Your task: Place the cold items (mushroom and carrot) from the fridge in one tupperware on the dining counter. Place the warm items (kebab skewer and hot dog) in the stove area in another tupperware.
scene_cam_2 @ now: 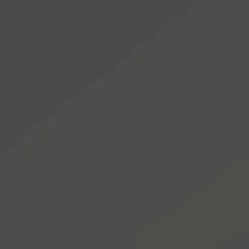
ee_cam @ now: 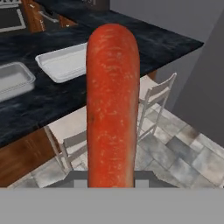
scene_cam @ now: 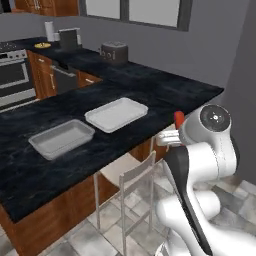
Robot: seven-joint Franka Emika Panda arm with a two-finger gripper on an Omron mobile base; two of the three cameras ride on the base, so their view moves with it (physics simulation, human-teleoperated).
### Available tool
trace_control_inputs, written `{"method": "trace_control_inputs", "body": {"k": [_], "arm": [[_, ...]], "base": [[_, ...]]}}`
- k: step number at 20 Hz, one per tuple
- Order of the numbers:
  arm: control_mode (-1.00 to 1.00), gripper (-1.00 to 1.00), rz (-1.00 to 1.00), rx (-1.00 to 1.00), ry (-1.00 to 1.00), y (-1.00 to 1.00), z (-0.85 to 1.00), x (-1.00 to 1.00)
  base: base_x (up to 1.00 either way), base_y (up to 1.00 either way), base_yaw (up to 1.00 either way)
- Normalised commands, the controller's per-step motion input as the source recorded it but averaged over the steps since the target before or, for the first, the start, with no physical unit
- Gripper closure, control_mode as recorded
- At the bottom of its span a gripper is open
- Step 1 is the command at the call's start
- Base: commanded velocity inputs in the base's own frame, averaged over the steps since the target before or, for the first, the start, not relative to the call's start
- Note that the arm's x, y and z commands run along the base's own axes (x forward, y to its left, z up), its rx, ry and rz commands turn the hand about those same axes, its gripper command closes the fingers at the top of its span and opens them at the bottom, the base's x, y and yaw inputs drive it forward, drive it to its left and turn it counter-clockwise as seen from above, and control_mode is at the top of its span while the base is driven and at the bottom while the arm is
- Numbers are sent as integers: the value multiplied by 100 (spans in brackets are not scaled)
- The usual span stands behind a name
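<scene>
The carrot (ee_cam: pixel 113 105) is standing up along the hand view, clamped in the end effector (ee_cam: pixel 111 181), whose jaws are closing on its lower end; the fingertips themselves are hidden behind it. In the left base view the carrot's orange-red tip (scene_cam: pixel 178 118) is poking out beside the arm's wrist, hanging in the air off the near edge of the worktop (scene_cam: pixel 165 95), above the chairs and not over any container. Judged step: carrying the carrot from the fridge toward the dining worktop, drop-off not yet done. Two tupperwares are sitting on the black stone, the nearer flat one (scene_cam: pixel 116 114) and the deeper one (scene_cam: pixel 62 138) just beside it, close but apart; both are looking empty from here, so either could be taking the cold items, though the mushroom then has to go in the same one. Next move is calling for swinging the arm left and forward over the worktop edge, lining the carrot above one container's floor, lowering, then releasing. Around: a white chair (scene_cam: pixel 131 190) under the worktop overhang, tiled floor, stove (scene_cam: pixel 14 75) at far left, a toaster-like box (scene_cam: pixel 114 52) on the back counter. Nothing is lying between the carrot and the containers; only the worktop edge and chair back need clearing.
</scene>
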Motion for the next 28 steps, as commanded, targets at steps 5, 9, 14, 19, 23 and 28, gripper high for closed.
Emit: {"method": "trace_control_inputs", "body": {"k": [5, 9, 14, 19, 23, 28], "arm": [[100, 100, 0, 0, 0, 0, 0, 0], [100, 100, 0, 0, 0, 0, 0, 0], [100, 100, 0, 0, 0, 0, 0, 0], [100, 100, 0, 0, 0, 0, 0, 0], [100, 100, 0, 0, 0, 0, 0, 0], [-100, 100, 28, 14, 27, -17, -10, 80]], "base": [[74, -73, 53], [69, -74, 54], [72, -73, 53], [78, -68, 49], [87, -44, 39], [20, -7, 7]]}}
